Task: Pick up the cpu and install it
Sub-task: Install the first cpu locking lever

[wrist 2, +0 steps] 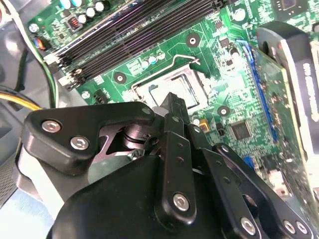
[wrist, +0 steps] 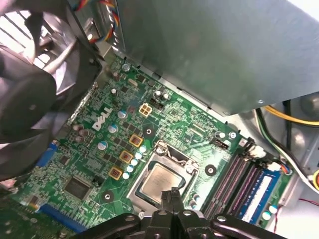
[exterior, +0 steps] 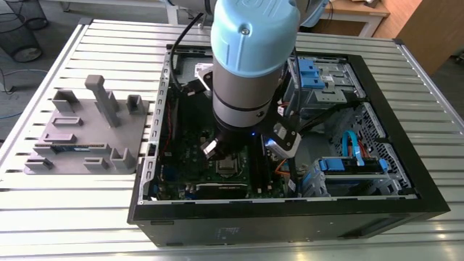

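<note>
The cpu lies flat in the motherboard's socket, silvery-grey top facing up, with a metal frame around it. In both wrist views my gripper hovers just above the cpu's near edge, fingers pressed together with nothing between them. In the second wrist view the black fingertips cover part of the socket, and a thin wire lever runs along its far side. In the exterior view the arm's pale blue wrist reaches down into the open computer case over the socket.
A grey holder tray sits on the slatted table at the exterior view's left, with a green memory stick on it. Around the socket are memory slots, a case fan, the grey power-supply box and an expansion card.
</note>
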